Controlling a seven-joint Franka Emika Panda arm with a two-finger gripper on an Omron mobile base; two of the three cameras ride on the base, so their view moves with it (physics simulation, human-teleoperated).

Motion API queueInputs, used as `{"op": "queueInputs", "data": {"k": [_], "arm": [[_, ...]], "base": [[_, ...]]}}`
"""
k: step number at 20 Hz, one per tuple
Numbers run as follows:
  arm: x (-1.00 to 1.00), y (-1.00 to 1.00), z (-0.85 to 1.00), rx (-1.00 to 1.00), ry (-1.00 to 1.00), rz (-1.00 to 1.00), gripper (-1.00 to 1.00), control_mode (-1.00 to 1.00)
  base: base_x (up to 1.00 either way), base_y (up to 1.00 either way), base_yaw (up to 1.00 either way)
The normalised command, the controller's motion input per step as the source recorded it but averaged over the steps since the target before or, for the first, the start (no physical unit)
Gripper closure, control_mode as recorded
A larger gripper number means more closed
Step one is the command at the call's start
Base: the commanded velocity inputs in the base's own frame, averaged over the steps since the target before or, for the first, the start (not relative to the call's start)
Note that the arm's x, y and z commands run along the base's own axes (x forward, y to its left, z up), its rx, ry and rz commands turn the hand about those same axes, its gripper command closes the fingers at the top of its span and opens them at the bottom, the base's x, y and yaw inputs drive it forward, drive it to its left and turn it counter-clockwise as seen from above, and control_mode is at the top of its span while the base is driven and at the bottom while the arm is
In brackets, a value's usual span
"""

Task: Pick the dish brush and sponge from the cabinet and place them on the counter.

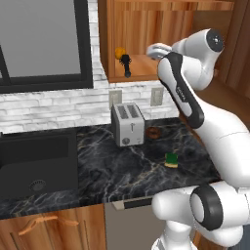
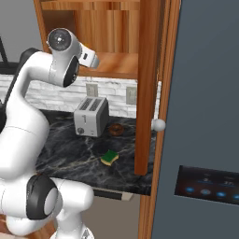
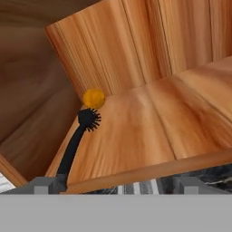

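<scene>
The dish brush (image 3: 77, 140) lies on the cabinet (image 1: 146, 29) shelf, bristles touching a small orange ball (image 3: 94, 98); the jaws, wide open and empty, hang at the shelf's front edge. A careless close could nudge the ball or roll the slim handle away (the side wall crowds it). The sponge (image 1: 172, 160) already sits on the surface (image 1: 112, 171), near the toaster (image 1: 128, 124).

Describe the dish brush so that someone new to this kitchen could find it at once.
Look up at the open reddish-brown wall cabinet above the toaster. On its wooden shelf, near the left wall, lies the dish brush, its handle pointing toward the shelf's front edge. It is all black and slim with a bristly rounded head, unlike the small orange ball right behind it.
</scene>
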Motion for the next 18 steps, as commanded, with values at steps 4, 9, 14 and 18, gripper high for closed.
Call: {"op": "queueInputs", "data": {"k": [4, 9, 14, 18], "arm": [[0.3, 0.13, -0.11, 0.0, 0.0, 0.0, -1.0, -1.0], [0.28, 0.02, -0.09, 0.0, 0.0, 0.0, -1.0, -1.0], [0.36, 0.06, -0.02, 0.0, 0.0, 0.01, -1.0, -1.0], [0.37, 0.17, 0.0, 0.02, 0.0, 0.04, -1.0, -1.0]], "base": [[0.0, 0.0, 0.0], [0.0, 0.0, 0.0], [0.0, 0.0, 0.0], [0.0, 0.0, 0.0]]}}
